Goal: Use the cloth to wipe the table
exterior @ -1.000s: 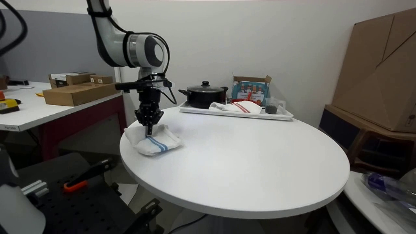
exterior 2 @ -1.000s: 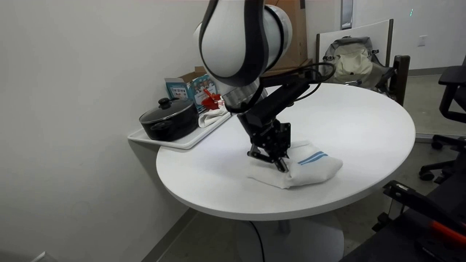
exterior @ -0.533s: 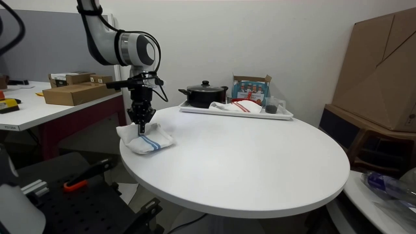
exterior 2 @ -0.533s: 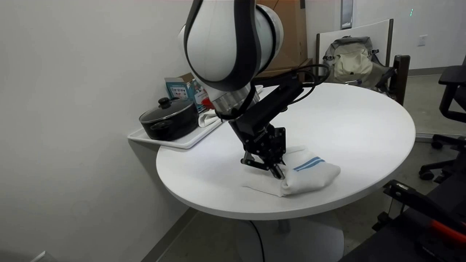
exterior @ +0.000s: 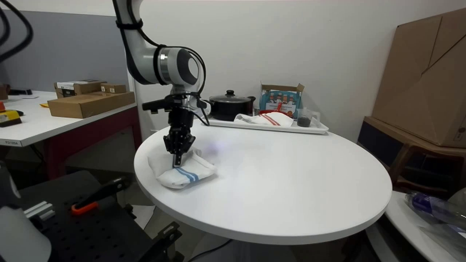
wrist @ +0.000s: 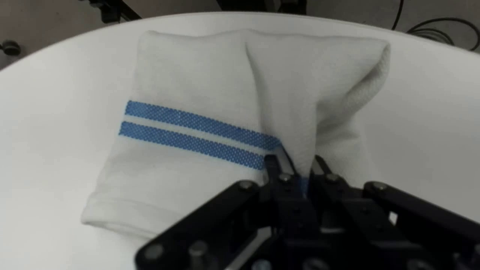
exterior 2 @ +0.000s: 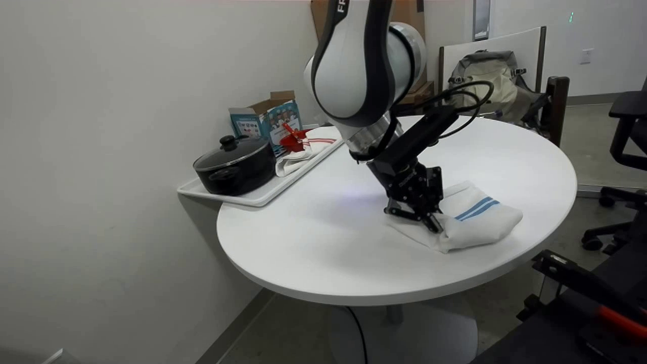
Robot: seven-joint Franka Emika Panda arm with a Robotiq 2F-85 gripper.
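Note:
A white cloth with two blue stripes lies folded on the round white table (exterior: 284,182). The cloth (exterior: 198,168) is on the table's left part in an exterior view, and it also shows in an exterior view (exterior 2: 482,230) near the front right. My gripper (exterior: 177,163) points down with its fingers shut on a pinched fold near the cloth's middle. In the wrist view, the cloth (wrist: 202,71) spreads out on both sides of the fingertips (wrist: 298,165), with the fold running up between them. The fingertips' inner faces are partly hidden by the fold.
A white tray (exterior: 233,124) at the table's back edge holds a black pot (exterior: 230,107), a red-striped cloth (exterior: 267,119), a teal box (exterior: 279,100) and a clear cup (exterior: 304,118). A side desk (exterior: 32,127) with cardboard boxes stands left. The wall runs behind the table.
In an exterior view, gripper and cloth first shifted slightly left to the table's edge. They then moved right and nearer the camera, sliding together across the table. The grip stayed the same.

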